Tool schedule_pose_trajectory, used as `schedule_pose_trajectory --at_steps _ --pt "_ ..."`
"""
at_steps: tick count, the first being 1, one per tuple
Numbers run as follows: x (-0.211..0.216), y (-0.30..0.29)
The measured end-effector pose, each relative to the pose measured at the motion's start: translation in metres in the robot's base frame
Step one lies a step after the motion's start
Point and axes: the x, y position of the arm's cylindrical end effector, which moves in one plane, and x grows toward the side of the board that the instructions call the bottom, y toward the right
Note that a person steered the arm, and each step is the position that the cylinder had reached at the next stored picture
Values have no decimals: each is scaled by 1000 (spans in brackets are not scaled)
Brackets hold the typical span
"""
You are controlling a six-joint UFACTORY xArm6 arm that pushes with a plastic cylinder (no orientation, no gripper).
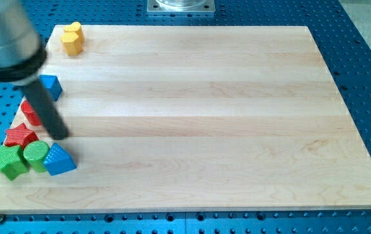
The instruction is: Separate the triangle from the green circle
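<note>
I see a wooden tabletop point(198, 117) with a blue board full of holes all around it. All the blocks sit along the view's left edge. The middle, the view's right and most of the bottom are bare wood, so there is lots of room to push that way.

The blue triangle point(58, 160) is near the bottom left corner. It touches the green circle point(35, 156) on its left side. A green star point(8, 161) sits just left of the circle, very close to the tabletop's edge. A red star point(20, 136) is right above those 2 green blocks.

My tip point(60, 135) rests on the wood just above the blue triangle, a little apart from it, and to the right of the red star. The rod leans up to the view's top left, where its big dark holder is cut off by the frame.

The rod hides part of a red block point(30, 112), but I can tell it is round. Another blue block point(51, 85) peeks out beside the holder. Two yellow blocks sit together near the top left corner.

This arm has no pincer, only the rod.
</note>
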Motion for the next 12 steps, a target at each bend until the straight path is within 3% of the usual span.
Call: schedule_pose_trajectory --at_steps 2,4,5,7,8,12 --pt "33 5" --pt "55 77" --pt "123 22" --pt "118 -45" --pt "102 -42" --pt "65 81"
